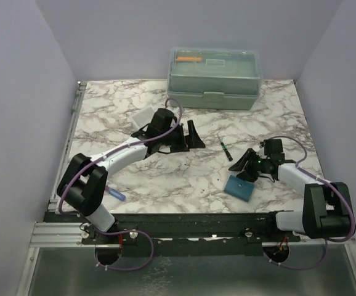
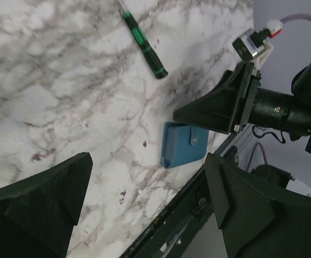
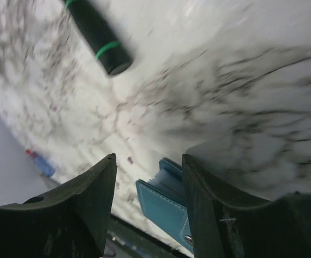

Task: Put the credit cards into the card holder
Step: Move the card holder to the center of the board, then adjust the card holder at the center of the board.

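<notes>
Right claw (image 1: 247, 169), spread, hovers over the shut blue-teal folding card holder (image 1: 239, 187) at five o'clock, probably to open it; left claw (image 1: 189, 140) gapes empty, moving.

Open worktop (image 1: 184, 182) runs along the near edge's middle; a lidded box (image 1: 215, 77) blocks the far edge; pen (image 1: 226, 150) and card holder (image 1: 239, 187) lie toward the right edge
</notes>
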Controlling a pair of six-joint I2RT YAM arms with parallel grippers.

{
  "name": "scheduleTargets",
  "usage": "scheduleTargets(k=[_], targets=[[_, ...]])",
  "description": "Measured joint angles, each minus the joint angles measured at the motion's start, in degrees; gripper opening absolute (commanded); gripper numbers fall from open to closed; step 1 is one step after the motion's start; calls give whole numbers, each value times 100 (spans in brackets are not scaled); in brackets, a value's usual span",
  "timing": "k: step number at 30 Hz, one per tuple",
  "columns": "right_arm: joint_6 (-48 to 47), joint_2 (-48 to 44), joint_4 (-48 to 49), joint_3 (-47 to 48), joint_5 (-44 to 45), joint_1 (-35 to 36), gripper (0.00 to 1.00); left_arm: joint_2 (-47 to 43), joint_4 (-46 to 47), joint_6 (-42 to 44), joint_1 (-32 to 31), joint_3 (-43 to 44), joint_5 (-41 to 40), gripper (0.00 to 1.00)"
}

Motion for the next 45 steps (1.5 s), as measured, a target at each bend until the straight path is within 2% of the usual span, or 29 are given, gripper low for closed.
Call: scheduleTargets(k=[4, 6, 10, 12, 18, 22, 26, 30, 37, 40, 43, 45], targets=[[658, -175, 649, -476, -529, 501, 58, 210, 76, -372, -588, -245, 28, 84], [730, -262, 603, -479, -533, 542, 61, 262, 199, -560, -841, -393, 61, 84], [627, -439, -190, 59, 199, 546, 72, 546, 446, -846, -1344, -481, 186, 87], [634, -680, -601, 291, 664, 546, 74, 693, 577, -953, -1578, -490, 267, 87], [981, -1392, -1729, 544, 1871, 546, 72, 1305, 1003, -1276, -1980, -450, 608, 64], [1084, -1453, -2280, 520, 2120, 546, 67, 1853, 1088, -1458, -1980, -313, 763, 54], [1034, -1495, -2603, 476, 1985, 546, 59, 2203, 1150, -1591, -1980, -131, 929, 44], [892, -1659, -2798, 317, 1615, 546, 60, 2494, 1224, -1626, -1980, 111, 1060, 42], [667, -1740, -2970, 52, 1069, 608, 60, 2791, 964, -1495, -1952, 592, 1078, 31], [610, -1718, -2944, -17, 831, 608, 49, 2918, 723, -1388, -1853, 870, 1064, 27], [822, -1703, -2688, -284, 291, 651, 42, 3036, 479, -1237, -1652, 1207, 1029, 30], [1156, -1703, -2221, -509, -81, 807, 42, 3056, 245, -1106, -1480, 1375, 944, 43]])
